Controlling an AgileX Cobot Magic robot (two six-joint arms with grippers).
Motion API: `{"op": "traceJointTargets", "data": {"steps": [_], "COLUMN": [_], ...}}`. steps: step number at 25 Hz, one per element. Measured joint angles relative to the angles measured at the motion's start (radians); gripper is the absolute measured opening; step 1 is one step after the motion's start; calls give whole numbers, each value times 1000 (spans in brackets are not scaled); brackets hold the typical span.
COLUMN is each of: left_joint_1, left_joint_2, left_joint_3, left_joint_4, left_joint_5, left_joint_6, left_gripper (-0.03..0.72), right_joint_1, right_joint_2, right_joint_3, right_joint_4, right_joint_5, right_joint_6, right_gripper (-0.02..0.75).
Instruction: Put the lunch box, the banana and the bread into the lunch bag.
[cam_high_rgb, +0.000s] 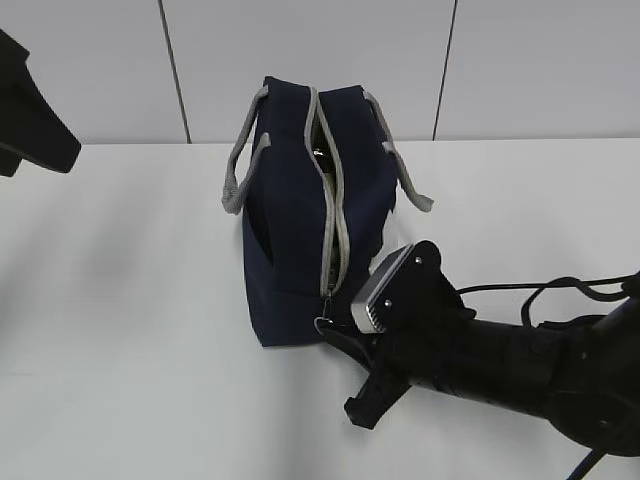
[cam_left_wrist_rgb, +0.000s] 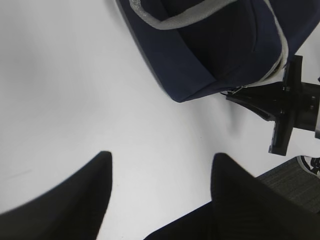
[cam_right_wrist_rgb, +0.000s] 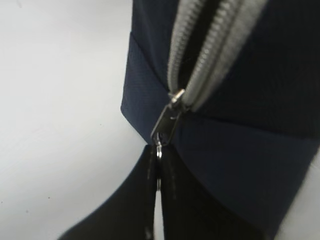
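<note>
Lunch bag (cam_high_rgb: 300, 215) upright at table (cam_high_rgb: 120, 300) centre, zipper (cam_high_rgb: 335, 215) parted along the top; right gripper (cam_right_wrist_rgb: 159, 167) at the bag's 6 o'clock end, clenched on the metal ring pull (cam_right_wrist_rgb: 158, 150); left gripper (cam_left_wrist_rgb: 160, 195) released, hovering at 9 o'clock, clear of the bag.

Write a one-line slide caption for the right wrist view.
Right claw shut on the metal ring pull at the end of the navy lunch bag, grey zipper parted above.

Bright, even light on the white table (cam_high_rgb: 120, 300); soft shadows; both wrist views blurred close up.
</note>
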Motion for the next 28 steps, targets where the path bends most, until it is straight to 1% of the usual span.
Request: {"op": "traceJointTargets", "data": {"steps": [8, 20, 25, 28], "left_joint_1": [0, 0, 0, 0], "left_joint_2": [0, 0, 0, 0], "left_joint_3": [0, 0, 0, 0], "left_joint_4": [0, 0, -1, -1], "left_joint_5": [-1, -4, -4, -4], "left_joint_6": [0, 0, 0, 0], "left_gripper": [434, 434, 434, 434], "right_joint_1": [0, -11, -11, -11], "right_joint_2": [-57, -83, -85, -89], "right_joint_3": [65, 73, 73, 73], "right_joint_4": [21, 14, 8, -2], "right_joint_5": [-41, -84, -35, -52], "right_joint_6": [-7, -9, -3, -3], "right_gripper": [-16, -16, -16, -16]}}
